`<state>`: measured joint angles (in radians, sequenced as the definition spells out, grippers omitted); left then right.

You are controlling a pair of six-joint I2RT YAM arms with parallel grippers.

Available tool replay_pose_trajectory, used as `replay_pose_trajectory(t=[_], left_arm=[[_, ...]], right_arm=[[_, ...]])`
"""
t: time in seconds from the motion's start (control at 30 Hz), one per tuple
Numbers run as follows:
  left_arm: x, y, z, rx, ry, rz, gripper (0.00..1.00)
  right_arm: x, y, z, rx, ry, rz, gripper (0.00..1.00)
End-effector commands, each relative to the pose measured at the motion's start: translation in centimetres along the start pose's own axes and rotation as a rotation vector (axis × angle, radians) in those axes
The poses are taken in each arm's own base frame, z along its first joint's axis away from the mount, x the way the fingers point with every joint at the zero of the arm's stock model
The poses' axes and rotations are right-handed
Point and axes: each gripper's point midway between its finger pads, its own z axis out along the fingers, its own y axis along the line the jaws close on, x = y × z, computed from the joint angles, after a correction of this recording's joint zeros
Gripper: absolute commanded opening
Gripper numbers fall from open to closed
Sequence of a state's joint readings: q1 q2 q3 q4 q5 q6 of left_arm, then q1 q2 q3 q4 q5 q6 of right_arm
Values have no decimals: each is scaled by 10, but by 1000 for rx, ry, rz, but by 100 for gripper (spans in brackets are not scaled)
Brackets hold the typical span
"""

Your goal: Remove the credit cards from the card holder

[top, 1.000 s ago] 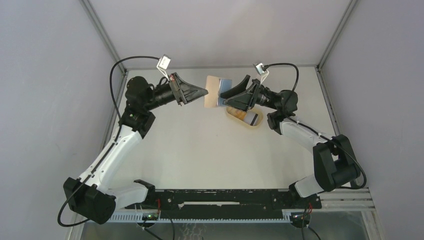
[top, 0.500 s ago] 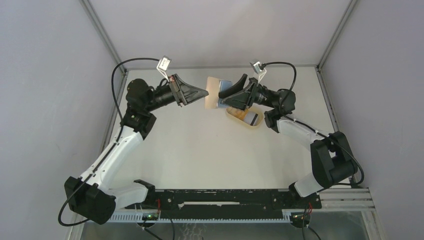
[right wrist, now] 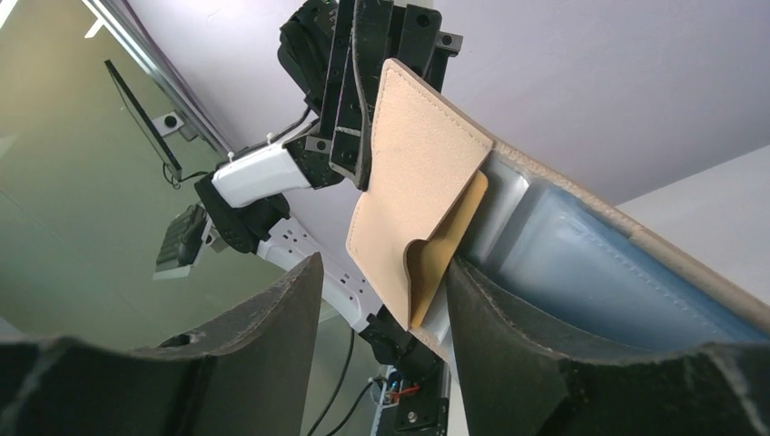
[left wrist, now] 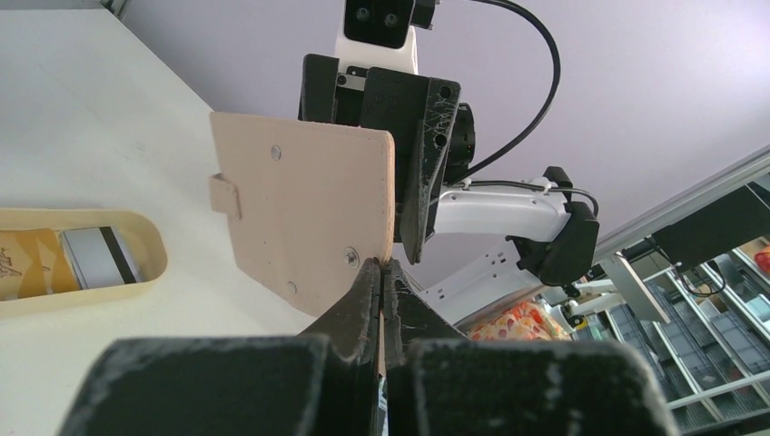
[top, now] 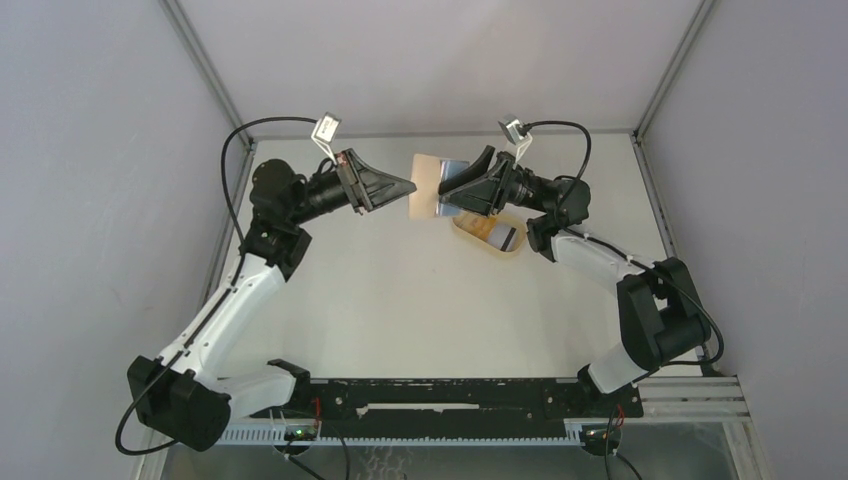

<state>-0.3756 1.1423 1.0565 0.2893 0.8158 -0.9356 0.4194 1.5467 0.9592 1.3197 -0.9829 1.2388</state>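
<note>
My left gripper (top: 412, 184) is shut on the left edge of the tan card holder (top: 425, 180) and holds it up in the air, open. In the left wrist view its fingertips (left wrist: 381, 268) pinch the card holder (left wrist: 309, 209). My right gripper (top: 447, 190) is open at the holder's right side. In the right wrist view (right wrist: 381, 272) the tan flap (right wrist: 409, 191) hangs between my fingers, and the right finger (right wrist: 508, 318) rests against the inner pocket with a blue-grey card (right wrist: 581, 263). Another card (top: 505, 237) with a dark stripe lies in the tray.
An oval tan tray (top: 478, 238) with a raised rim sits on the table under my right gripper; it also shows in the left wrist view (left wrist: 154, 263). Grey walls enclose the white table (top: 420, 300) at the back and sides.
My right gripper has barely moved at the card holder's right side, but has been closing. The left gripper and the card holder have hardly moved.
</note>
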Motion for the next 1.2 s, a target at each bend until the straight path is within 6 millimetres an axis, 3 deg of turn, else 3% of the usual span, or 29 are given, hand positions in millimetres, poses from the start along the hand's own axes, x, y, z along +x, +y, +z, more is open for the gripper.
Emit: replay_pose_trajectory(t=[0.0,0.3,0.73,0.87,1.17], left_arm=[[6,-3,-6,4,0,19,0],[12,2,-10,-34,13,30,0],[18,4,-16,-62,24,38,0],[18,6,-17,-68,22,37,0],[-2,11,-35,-129,-24,81,0]], right_arm=[[-15,30,6,-80,-15,-94,59],[-16,31,6,-82,-13,-94,46],[-16,32,5,-82,-10,-87,16],[-15,32,5,-81,-4,-82,0],[-14,22,-6,-36,13,-56,0]])
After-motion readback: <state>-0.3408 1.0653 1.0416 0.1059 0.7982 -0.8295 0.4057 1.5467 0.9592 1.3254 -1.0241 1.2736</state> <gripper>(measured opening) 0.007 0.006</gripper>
